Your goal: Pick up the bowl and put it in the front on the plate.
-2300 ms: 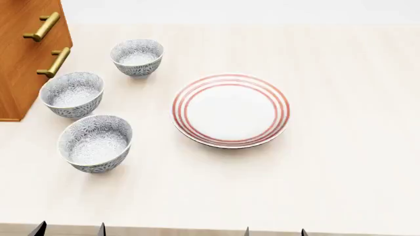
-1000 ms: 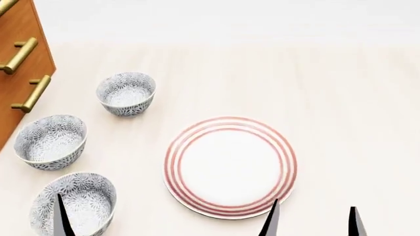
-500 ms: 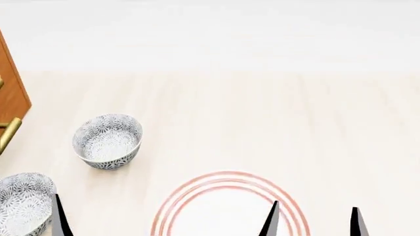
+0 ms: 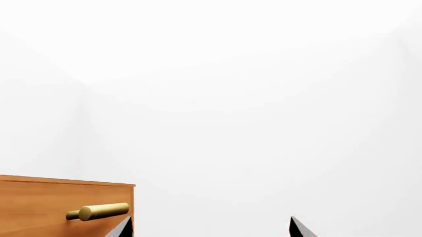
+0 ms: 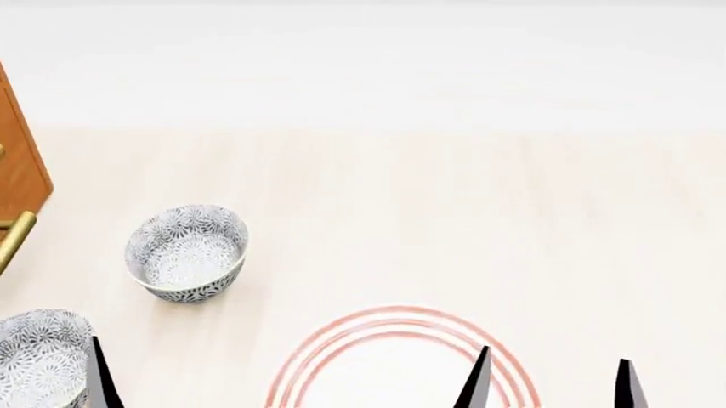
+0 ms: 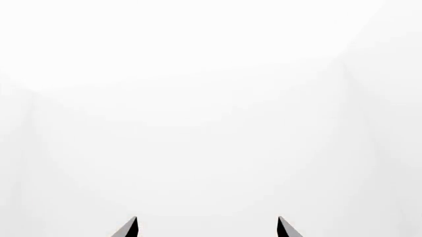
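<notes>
Looking out from the left wrist, the left claw (image 4: 211,228) shows only two dark tips, spread wide with nothing between them. Past them is a brown cabinet (image 4: 66,202) with a gold handle (image 4: 98,212) and a white wall. No bowl and no plate show here

From the head, the plate (image 5: 397,361) is still at the bottom edge, so only its far rim with the red rings shows. One flowery bowl, the far bowl (image 5: 187,252), sits on the counter (image 5: 454,187) to the left of the plate and a bit behind it. The near bowl (image 5: 40,357) is further left of the plate, cut off at the corner. The third bowl was in sight earlier but is out of view now. I cannot tell which of the three is meant. The right claw (image 5: 549,384) hangs open over the plate's right side. I think the view needs to come back down before any grab

From the right wrist, two spread dark tips show against plain white, holding nothing
</notes>
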Controlling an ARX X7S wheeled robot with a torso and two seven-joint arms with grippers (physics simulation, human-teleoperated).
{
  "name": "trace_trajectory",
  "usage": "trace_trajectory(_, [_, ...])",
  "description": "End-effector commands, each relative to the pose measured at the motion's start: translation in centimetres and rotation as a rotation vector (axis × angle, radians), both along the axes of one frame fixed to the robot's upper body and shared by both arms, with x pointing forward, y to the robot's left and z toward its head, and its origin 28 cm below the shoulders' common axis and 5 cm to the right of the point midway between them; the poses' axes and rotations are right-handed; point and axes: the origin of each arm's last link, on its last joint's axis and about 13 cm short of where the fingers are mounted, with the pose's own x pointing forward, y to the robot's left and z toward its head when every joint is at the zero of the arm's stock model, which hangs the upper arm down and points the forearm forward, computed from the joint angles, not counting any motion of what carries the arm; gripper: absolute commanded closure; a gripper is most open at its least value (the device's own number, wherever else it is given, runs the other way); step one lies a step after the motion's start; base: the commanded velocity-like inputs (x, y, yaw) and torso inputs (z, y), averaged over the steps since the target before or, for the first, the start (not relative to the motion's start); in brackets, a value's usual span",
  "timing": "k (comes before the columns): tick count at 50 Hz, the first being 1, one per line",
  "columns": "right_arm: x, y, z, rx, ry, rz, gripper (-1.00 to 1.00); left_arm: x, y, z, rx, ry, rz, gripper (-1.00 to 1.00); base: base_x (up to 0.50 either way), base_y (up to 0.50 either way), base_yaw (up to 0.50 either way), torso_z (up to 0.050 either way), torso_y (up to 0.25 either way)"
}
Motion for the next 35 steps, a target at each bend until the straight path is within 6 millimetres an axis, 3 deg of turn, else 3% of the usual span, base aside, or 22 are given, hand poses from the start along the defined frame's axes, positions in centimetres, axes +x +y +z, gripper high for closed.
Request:
trace_trajectory(1, [-0.03,0.1,0.08,0.0,-0.013,0.007,-1.0,-0.03,0.02,0.13,-0.001,-0.004,0.003,-1.0,0.0,0.5,0.0,0.0,0.0])
trace_trajectory(25, [-0.07,0.17,-0.16,0.0,0.002,0.014,-1.0,0.01,0.0,-0.11,-0.003,0.011,-0.007,-1.0,0.0,0.5,0.0,0.0,0.0])
trace_trajectory(35, [-0.07,0.17,-0.17,0.004,0.006,0.019,-1.0,0.06,0.03,-0.15,-0.011,0.016,-0.002,-1.0,0.0,0.01,0.0,0.0,0.0])
